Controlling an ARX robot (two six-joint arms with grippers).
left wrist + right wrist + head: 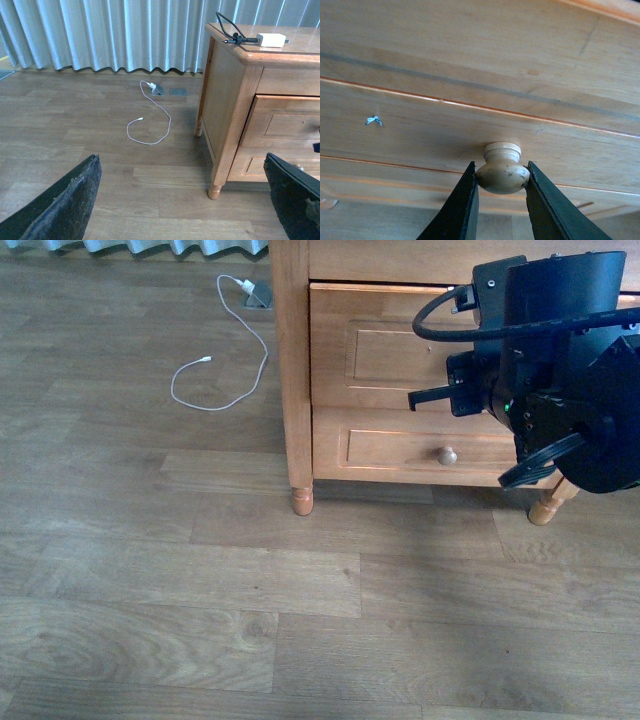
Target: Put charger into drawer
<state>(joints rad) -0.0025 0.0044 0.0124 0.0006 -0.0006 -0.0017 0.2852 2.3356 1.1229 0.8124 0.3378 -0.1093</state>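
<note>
Right gripper at the front of the drawer, the taller upper one of the wooden nightstand. Its two dark fingers pinch the round pale knob from both sides, pads touching the knob's flanks. In the front view the right arm covers that knob and much of the panel.

Drawer front appears to stand slightly proud of the frame in the left wrist view, though how far it is open cannot be told.

Lower drawer sits flush below, its own knob in plain sight and free.

Charger lies on top of the nightstand near the front edge, a white block, with its black cable looping up and back beside it. It is outside the drawer and well apart from both grippers.

Left gripper hangs above the wood floor, out in front of the nightstand and to one side of it. Its fingers are spread wide and hold nothing.

On the floor beyond lies a long thin white cable, curled in a loose loop. It runs from a plug at a floor socket near the pale curtain.
</note>
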